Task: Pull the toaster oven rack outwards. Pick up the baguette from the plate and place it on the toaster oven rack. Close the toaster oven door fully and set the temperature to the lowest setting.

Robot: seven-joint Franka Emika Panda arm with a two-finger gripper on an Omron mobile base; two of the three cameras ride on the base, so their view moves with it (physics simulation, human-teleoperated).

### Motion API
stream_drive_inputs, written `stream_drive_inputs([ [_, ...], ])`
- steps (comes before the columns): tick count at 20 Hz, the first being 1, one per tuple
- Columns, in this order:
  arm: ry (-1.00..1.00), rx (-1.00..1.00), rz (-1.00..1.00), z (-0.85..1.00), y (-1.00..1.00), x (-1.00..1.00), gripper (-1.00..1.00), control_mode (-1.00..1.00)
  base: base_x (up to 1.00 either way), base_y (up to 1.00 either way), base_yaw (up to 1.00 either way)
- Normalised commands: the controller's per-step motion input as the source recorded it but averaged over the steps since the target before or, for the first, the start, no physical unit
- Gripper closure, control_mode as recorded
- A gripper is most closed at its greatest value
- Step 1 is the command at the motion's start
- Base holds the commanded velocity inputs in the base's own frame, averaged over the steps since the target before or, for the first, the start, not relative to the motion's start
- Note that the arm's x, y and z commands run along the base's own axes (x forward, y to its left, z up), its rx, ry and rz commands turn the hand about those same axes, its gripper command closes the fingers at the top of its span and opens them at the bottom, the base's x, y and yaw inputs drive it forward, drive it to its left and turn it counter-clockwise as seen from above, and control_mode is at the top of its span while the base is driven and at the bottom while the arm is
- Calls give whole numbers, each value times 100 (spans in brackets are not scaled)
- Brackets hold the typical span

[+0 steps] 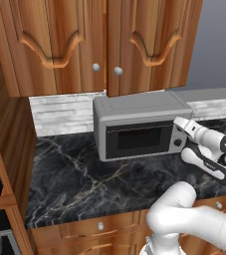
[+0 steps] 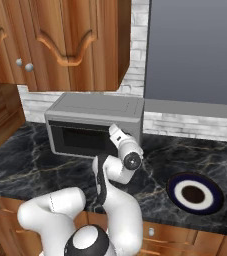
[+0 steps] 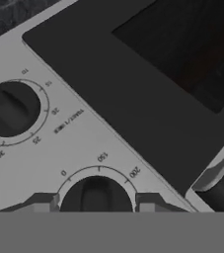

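The grey toaster oven (image 1: 134,107) stands at the back of the dark marble counter, and its toaster oven door (image 1: 137,139) is closed upright. My gripper (image 3: 96,202) is pressed to the oven's right panel. Its fingertips (image 3: 43,202) sit tight on either side of the black temperature knob (image 3: 96,193), which has numbers around its dial. A second knob (image 3: 7,108) is further along the panel. In the right base view the plate (image 2: 174,196) lies empty to the right of the oven. The baguette and the toaster oven rack are hidden behind the dark window (image 3: 182,44).
Wooden wall cabinets (image 1: 84,40) hang above the oven, leaving little headroom. A tall wooden unit (image 1: 5,149) borders the counter on the left. Bare marble counter (image 1: 79,184) stretches in front of the oven, with drawers (image 1: 99,226) below its front edge.
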Motion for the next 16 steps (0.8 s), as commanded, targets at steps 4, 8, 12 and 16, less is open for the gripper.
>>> stream_drive_inputs([
  [4,-8,-47,12,0,-7,0,100,-100,0,0,0],
  [8,-10,-44,12,0,-16,0,100,-100,0,0,0],
  [12,-14,-44,11,0,-12,1,100,-100,0,0,0],
  [16,-23,-48,14,0,0,1,100,-100,0,0,0],
])
